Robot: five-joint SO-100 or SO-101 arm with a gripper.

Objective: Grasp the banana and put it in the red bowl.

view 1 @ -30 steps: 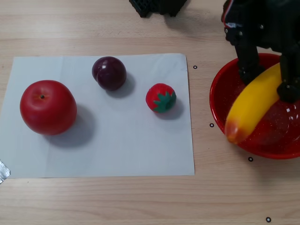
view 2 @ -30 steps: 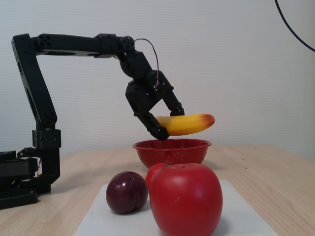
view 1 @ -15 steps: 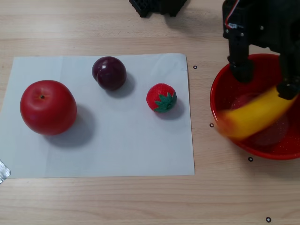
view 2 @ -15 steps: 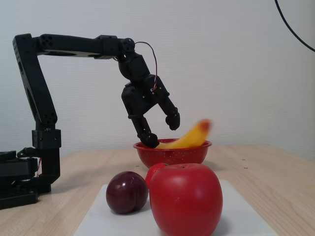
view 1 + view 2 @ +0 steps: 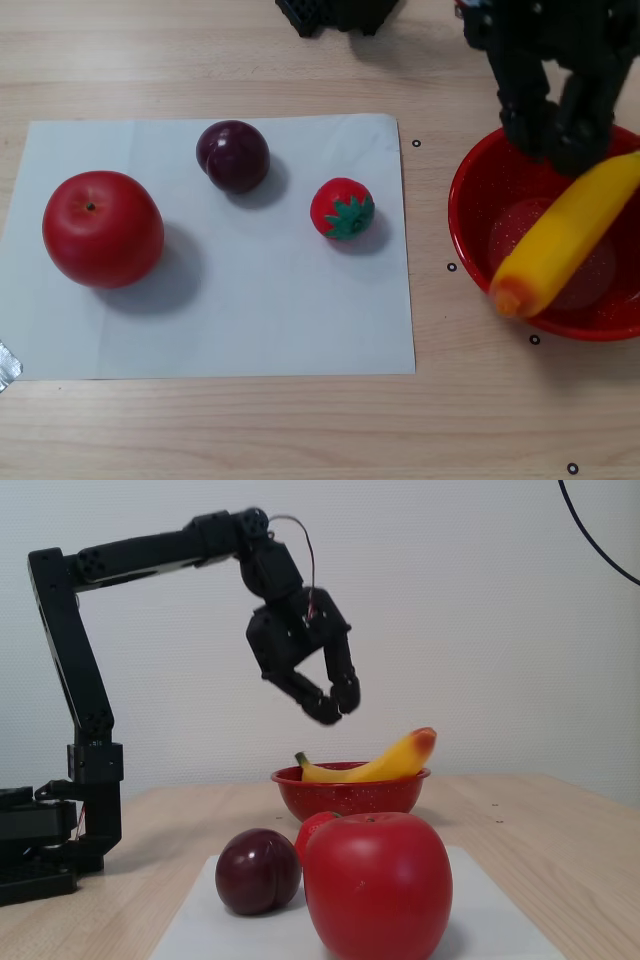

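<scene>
**Banana lying in the bowl, gripper hanging clear above**

Front and centre in the fixed view, the red apple (image 5: pixel 375 885) is filling the foreground, with the plum (image 5: pixel 258 870) sitting just beside it on the left, both on the white sheet (image 5: pixel 495 910). Behind them the red bowl (image 5: pixel 350 792) is standing on the wooden table (image 5: pixel 540 825), and the banana (image 5: pixel 385 760) is resting in it, its orange-red end poking up over the right rim. Above, the gripper (image 5: pixel 333 702) is hovering empty, fingertips close together, only a narrow gap showing, well apart from the fruit.

Over to the other view: the apple (image 5: pixel 102 228) is sitting at the left of the sheet (image 5: pixel 230 320), the plum (image 5: pixel 232 155) and a strawberry (image 5: pixel 342 208) lying further right. Off the paper, the bowl (image 5: pixel 470 215) is holding the banana (image 5: pixel 565 235) slantwise, orange tip leaning on the near rim. The gripper (image 5: pixel 555 140) is showing as a dark mass over the bowl's far edge; its opening is impossible to judge from here.
</scene>
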